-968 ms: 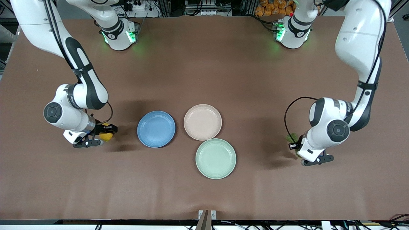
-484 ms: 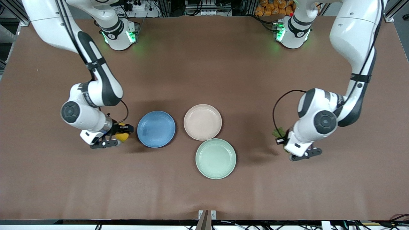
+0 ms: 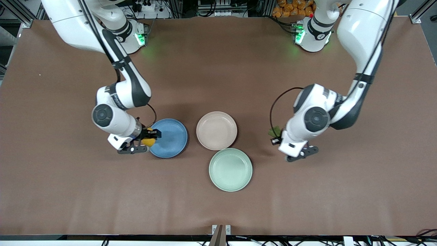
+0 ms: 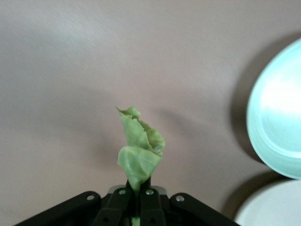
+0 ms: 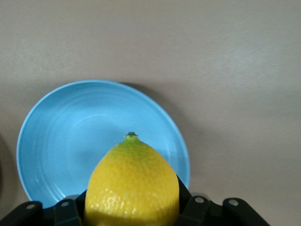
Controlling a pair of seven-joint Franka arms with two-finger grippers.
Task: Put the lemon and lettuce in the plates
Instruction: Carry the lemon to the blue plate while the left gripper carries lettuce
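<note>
My right gripper (image 3: pixel 151 135) is shut on the yellow lemon (image 3: pixel 148 141) and holds it over the rim of the blue plate (image 3: pixel 170 138) at the right arm's end. In the right wrist view the lemon (image 5: pixel 133 186) fills the jaws with the blue plate (image 5: pixel 61 136) below it. My left gripper (image 3: pixel 276 136) is shut on the green lettuce leaf (image 3: pixel 274 131) and holds it over bare table beside the beige-pink plate (image 3: pixel 216 130). In the left wrist view the lettuce (image 4: pixel 139 150) sticks out from the closed fingers (image 4: pixel 151 207).
A mint green plate (image 3: pixel 230 169) lies nearer the front camera than the beige-pink plate and touches it; its rim also shows in the left wrist view (image 4: pixel 277 122). The brown table (image 3: pixel 218 68) spreads wide around the plates.
Both arms have moved inward toward the plates. The right gripper carried the lemon to the blue plate's rim. The left gripper carried the lettuce toward the beige-pink plate.
</note>
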